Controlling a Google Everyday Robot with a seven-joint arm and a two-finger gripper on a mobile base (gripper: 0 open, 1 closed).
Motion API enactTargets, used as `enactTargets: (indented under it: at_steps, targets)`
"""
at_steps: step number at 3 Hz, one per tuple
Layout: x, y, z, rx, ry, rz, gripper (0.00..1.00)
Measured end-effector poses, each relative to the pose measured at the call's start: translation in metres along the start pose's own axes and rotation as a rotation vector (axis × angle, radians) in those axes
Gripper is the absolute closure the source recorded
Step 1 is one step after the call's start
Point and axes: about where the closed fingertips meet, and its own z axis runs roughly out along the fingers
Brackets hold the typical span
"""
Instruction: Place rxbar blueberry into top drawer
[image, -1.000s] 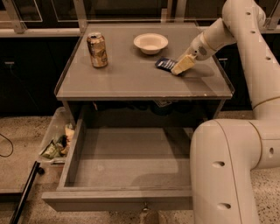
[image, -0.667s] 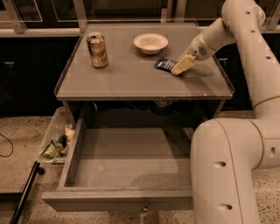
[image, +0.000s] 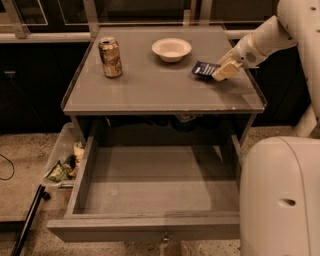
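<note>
The rxbar blueberry (image: 203, 69), a small dark navy bar, is at the right side of the grey tabletop (image: 150, 90), tilted, with its right end in my gripper (image: 221, 72). The gripper comes in from the right, low over the table, and its tan fingers (image: 225, 70) are closed on the bar. The top drawer (image: 145, 229) is pulled wide open below the table's front edge. Its plain grey bottom (image: 160, 185) has nothing on it.
A tan drink can (image: 110, 57) stands at the table's back left. A white bowl (image: 171, 49) sits at the back middle. A clear plastic bin of wrappers (image: 64, 162) is on the floor left of the drawer. My white arm body (image: 280, 195) fills the lower right.
The gripper has moved to the right, and the bar has moved with it, away from the bowl. The can, bowl and drawer have not moved.
</note>
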Motion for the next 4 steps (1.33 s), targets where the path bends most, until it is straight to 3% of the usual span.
enactTargets:
  at_steps: [2, 4]
  targets:
    - [0.019, 0.037, -0.045, 0.044, -0.013, -0.084, 1.00]
    - [0.045, 0.122, -0.072, 0.032, -0.004, -0.164, 1.00]
